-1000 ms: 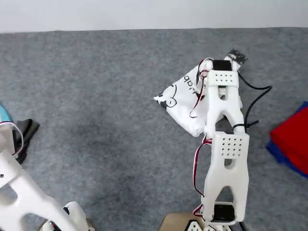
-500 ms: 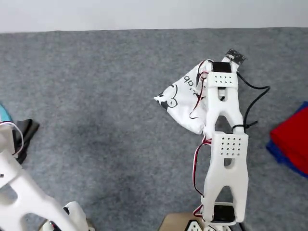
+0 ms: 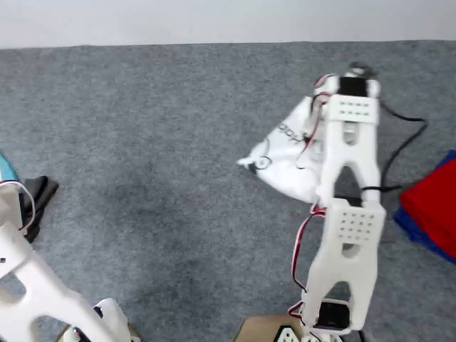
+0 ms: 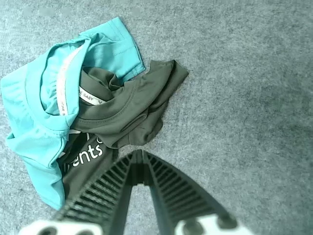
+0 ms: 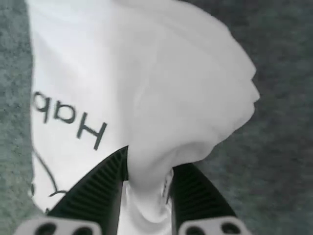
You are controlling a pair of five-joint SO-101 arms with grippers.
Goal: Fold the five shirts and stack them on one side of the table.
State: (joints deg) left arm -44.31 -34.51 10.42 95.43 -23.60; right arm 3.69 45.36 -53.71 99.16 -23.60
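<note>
A white shirt [image 3: 288,153] with dark print lies bunched on the grey table, right of centre. My right gripper [image 5: 146,178] is shut on a fold of the white shirt [image 5: 161,98], which bulges out past the fingers. The right arm [image 3: 348,171] stretches over that shirt in the high view. A teal shirt [image 4: 36,103] and a dark grey shirt [image 4: 124,110] lie crumpled together at the table's left edge. My left gripper [image 4: 142,159] hangs shut well above them, holding nothing. A red shirt [image 3: 433,203] sits folded on a blue one [image 3: 410,224] at the right edge.
The left arm's white base [image 3: 35,285] fills the lower left corner. A wide stretch of bare grey table [image 3: 142,142] lies between the two arms. A pale wall runs along the far edge.
The right arm has swung to the right and a little farther back, dragging the white shirt with it. The left arm has kept still.
</note>
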